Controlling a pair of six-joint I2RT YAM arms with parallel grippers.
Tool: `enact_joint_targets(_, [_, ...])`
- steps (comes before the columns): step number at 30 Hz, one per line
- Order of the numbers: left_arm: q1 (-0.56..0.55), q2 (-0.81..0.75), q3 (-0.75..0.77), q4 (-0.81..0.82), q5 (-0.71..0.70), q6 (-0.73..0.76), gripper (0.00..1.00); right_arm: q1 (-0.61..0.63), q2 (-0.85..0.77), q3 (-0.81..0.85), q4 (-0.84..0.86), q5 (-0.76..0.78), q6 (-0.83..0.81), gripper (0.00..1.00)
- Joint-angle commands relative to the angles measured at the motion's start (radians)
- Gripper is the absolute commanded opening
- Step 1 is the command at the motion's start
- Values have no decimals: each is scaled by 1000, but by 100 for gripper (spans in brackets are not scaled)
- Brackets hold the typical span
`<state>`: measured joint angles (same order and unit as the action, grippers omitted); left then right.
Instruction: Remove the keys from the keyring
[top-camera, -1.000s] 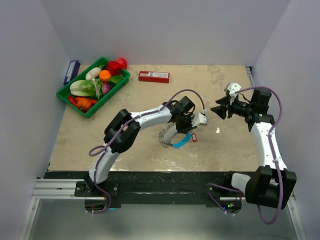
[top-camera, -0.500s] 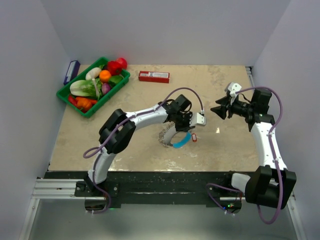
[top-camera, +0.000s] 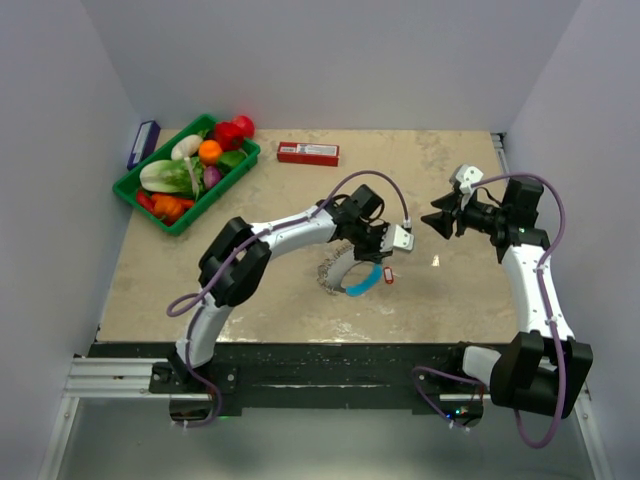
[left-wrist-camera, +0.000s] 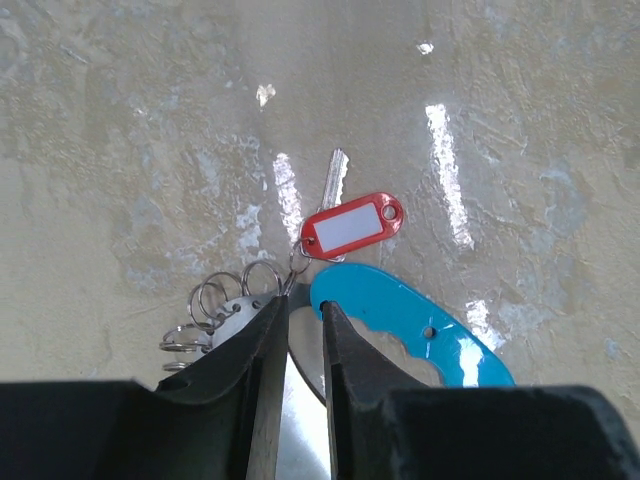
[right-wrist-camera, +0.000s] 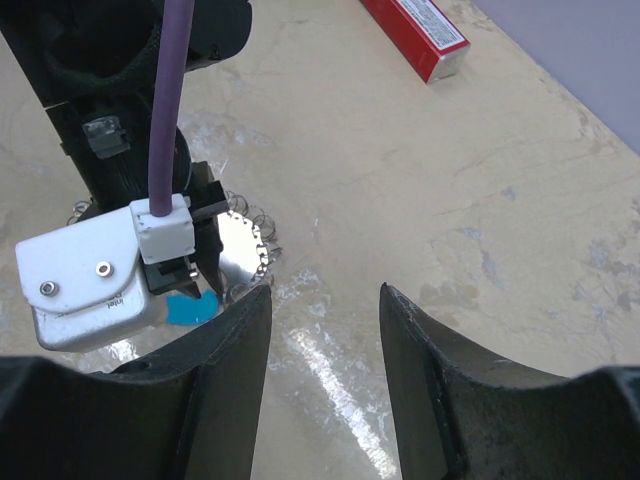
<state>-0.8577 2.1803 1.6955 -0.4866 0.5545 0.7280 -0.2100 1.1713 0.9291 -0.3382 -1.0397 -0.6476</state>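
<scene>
Holds the left gripper (left-wrist-camera: 305, 300) part open, empty, just over the keyring, elbow (top-camera: 232, 262) swung slightly leftward since a second ago; red-tagged key (left-wrist-camera: 352, 225) just ahead of the fingertips (left-wrist-camera: 268, 325), keys (left-wrist-camera: 215, 305) at their left. Holds the right gripper (right-wrist-camera: 325, 295) apart, empty, left wrist camera (right-wrist-camera: 85, 270) blocking the ring, red box (right-wrist-camera: 415, 30) far beyond.

The mottled beige table (top-camera: 450, 300) carries a green tray (top-camera: 225, 188) of vegetables at its far left corner, with a long red box (top-camera: 307, 153) to its right along the far edge. Near the middle lies the keyring (top-camera: 362, 284), blue section on the near right. Silvery keys (top-camera: 325, 272) fringe its left, and a red-tagged key (left-wrist-camera: 352, 226) lies at its right end.
</scene>
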Motion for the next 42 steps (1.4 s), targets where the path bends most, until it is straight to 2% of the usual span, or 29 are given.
enact_joint_targets(1, [3, 32, 70, 17, 35, 30, 25, -5, 4, 1, -1, -29, -11, 51])
enact_joint_targets(10, [-1, 58, 70, 19, -34, 62, 27, -6, 4, -1, -1, -36, -14, 51])
enact_joint_targets(20, [-4, 76, 76, 23, -50, 71, 27, -9, -1, -7, -1, -40, -14, 51])
enact_joint_targets(26, [-6, 81, 81, 25, -33, 48, 19, -11, 2, -7, -1, -43, -14, 51])
enact_joint_targets(30, [-7, 90, 108, 16, -13, 27, 1, -9, 5, -3, -8, -45, -20, 52])
enact_joint_targets(31, [-7, 91, 113, 16, -13, 16, 0, -9, 4, -1, -13, -42, -23, 52])
enact_joint_targets(39, [2, 52, 84, 46, -31, -36, 0, -11, -2, 20, -47, -42, -43, 52])
enact_joint_targets(42, [31, 1, 67, 80, -4, -119, 0, -11, -5, 42, -79, -49, -63, 52])
